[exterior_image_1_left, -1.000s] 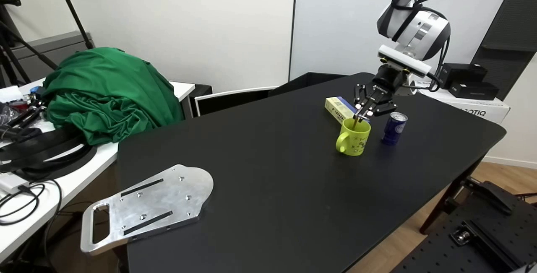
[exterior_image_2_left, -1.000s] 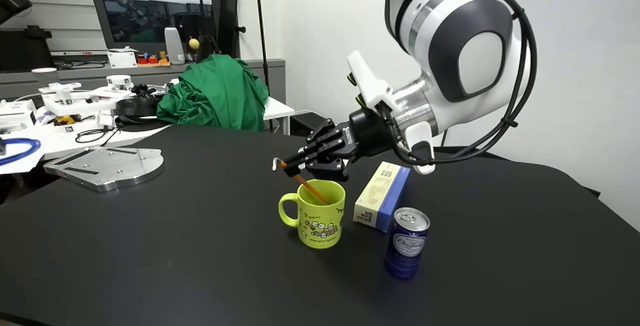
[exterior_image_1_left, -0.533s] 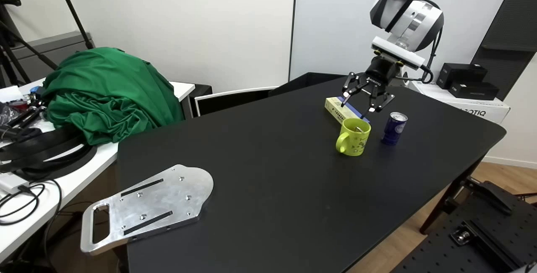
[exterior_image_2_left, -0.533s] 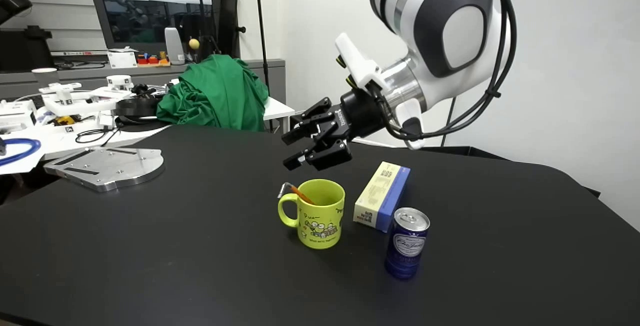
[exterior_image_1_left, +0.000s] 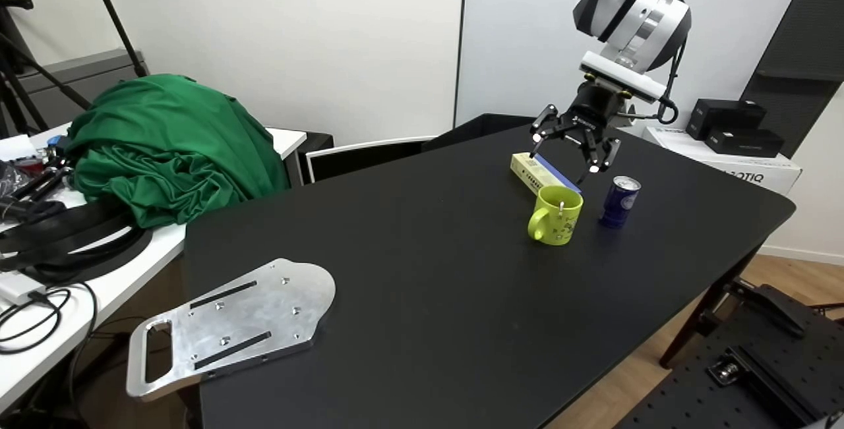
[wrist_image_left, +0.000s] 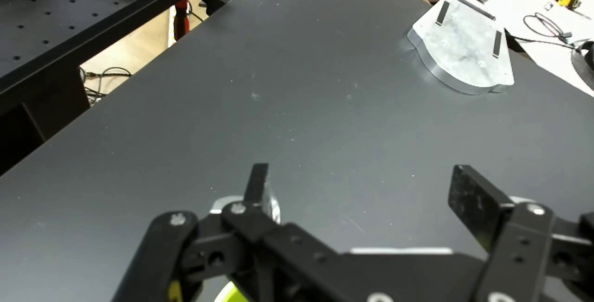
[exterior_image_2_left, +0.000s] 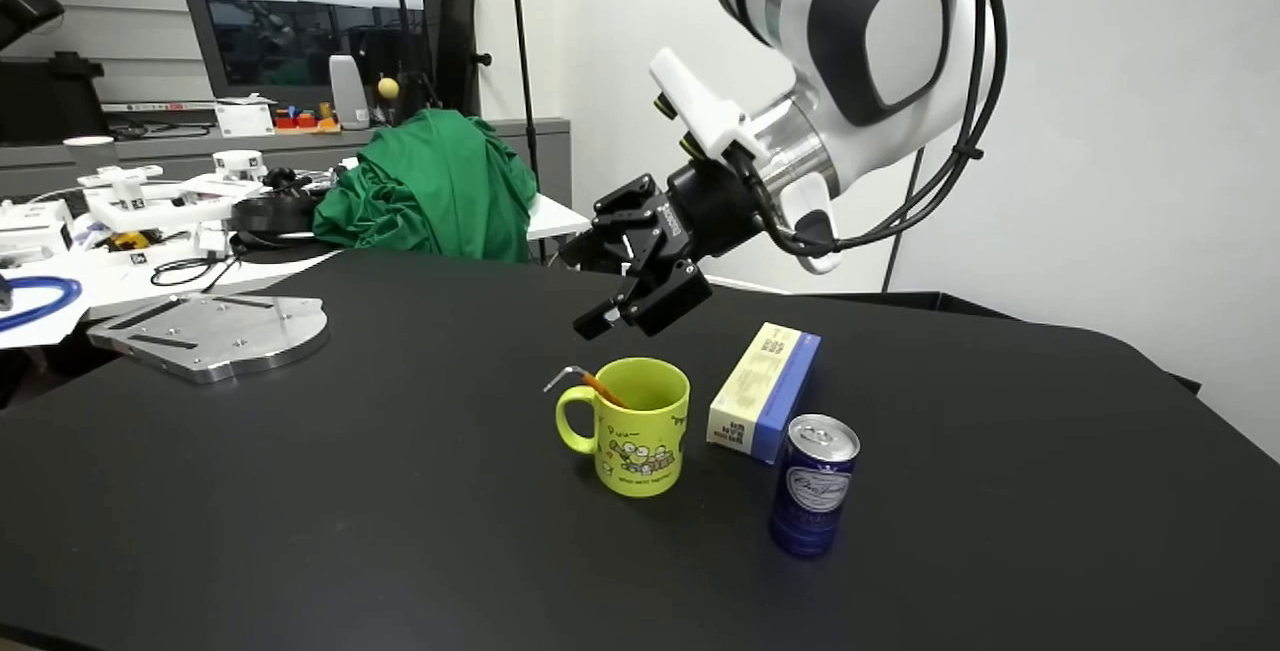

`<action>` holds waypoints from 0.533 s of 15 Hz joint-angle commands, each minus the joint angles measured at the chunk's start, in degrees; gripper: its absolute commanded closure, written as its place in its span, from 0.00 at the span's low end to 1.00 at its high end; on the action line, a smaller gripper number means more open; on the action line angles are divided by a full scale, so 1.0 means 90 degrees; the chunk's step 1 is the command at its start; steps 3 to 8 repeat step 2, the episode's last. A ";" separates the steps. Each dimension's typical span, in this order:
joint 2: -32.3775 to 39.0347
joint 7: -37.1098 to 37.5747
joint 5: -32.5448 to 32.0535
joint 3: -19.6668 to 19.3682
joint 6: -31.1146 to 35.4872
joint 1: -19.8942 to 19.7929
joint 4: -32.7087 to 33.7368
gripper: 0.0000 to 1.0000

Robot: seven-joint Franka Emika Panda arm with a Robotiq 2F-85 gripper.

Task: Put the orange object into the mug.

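I have the orange stick (exterior_image_2_left: 606, 392) inside the lime-green mug (exterior_image_2_left: 640, 446), tilted across the rim on the handle side; in an exterior view its bent silvery end pokes out above the handle, while the mug's wall hides its lower end from me. The mug stands upright on the black table (exterior_image_2_left: 350, 511). Just beside the mug, on the side away from the handle in that view, the yellow-and-blue box (exterior_image_2_left: 765, 386) lies flat, not touching it. Near the mug on that same side, the dark blue can (exterior_image_2_left: 815, 491) stands upright, silver top showing. My gripper (wrist_image_left: 366, 195) hangs higher than the mug and apart from it, its two fingers spread wide; the wrist view gives me dark tabletop in the gap between them and a sliver of lime green at the bottom edge. High above the mug, the arm (exterior_image_2_left: 850, 81) slants out of view. Well apart from the mug, out past its handle, I make out the slotted metal plate (exterior_image_1_left: 260, 310), jutting over the end of the black table. Farther from the mug than the plate, the green cloth (exterior_image_1_left: 175, 145) lies heaped on a white table (exterior_image_1_left: 289, 141).
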 commanded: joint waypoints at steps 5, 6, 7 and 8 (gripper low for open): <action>0.0011 0.0011 -0.0021 0.0049 -0.0001 -0.0054 0.0017 0.01; 0.0011 0.0011 -0.0021 0.0049 -0.0001 -0.0054 0.0017 0.01; 0.0011 0.0011 -0.0021 0.0049 -0.0001 -0.0054 0.0017 0.01; 0.0011 0.0011 -0.0021 0.0049 -0.0001 -0.0054 0.0017 0.01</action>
